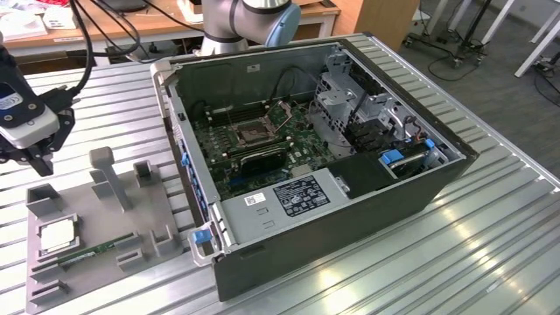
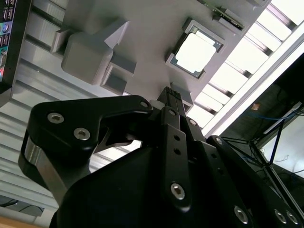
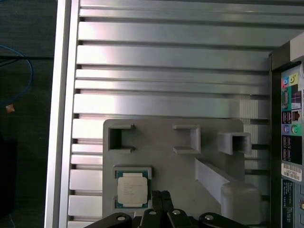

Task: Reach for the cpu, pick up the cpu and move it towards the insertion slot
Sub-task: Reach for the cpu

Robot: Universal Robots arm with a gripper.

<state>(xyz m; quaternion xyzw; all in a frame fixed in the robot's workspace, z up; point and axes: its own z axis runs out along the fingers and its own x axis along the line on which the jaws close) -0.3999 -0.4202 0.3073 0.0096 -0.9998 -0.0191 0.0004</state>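
Taken from the exterior view's left, with the case (image 1: 332, 243) as landmark: well left of it hangs one gripper (image 1: 41, 169), its two fingers pressed together and pinching nothing. It is in the air above the far-left part of the one grey tray (image 1: 105, 223), touching neither tray nor chip.

The tray lies flat on the slatted table (image 1: 490, 216), just left of the case, and holds one cpu (image 1: 57, 234). The cpu sits in a square recess on the tray's side away from the case. One green stick (image 1: 92, 252) lies beside the cpu, nearer the case.

In the first wrist view the gripper (image 3: 161, 195) points down just beside the cpu (image 3: 132, 188). Three open brackets stand in a row along the tray's (image 3: 166, 161) far edge. The table's edge runs near the tray, on the side away from the case.

The case is open on top. Inside lies one slot (image 1: 254, 131), with open air above it. Right of the case the slats are bare to the table's edge.
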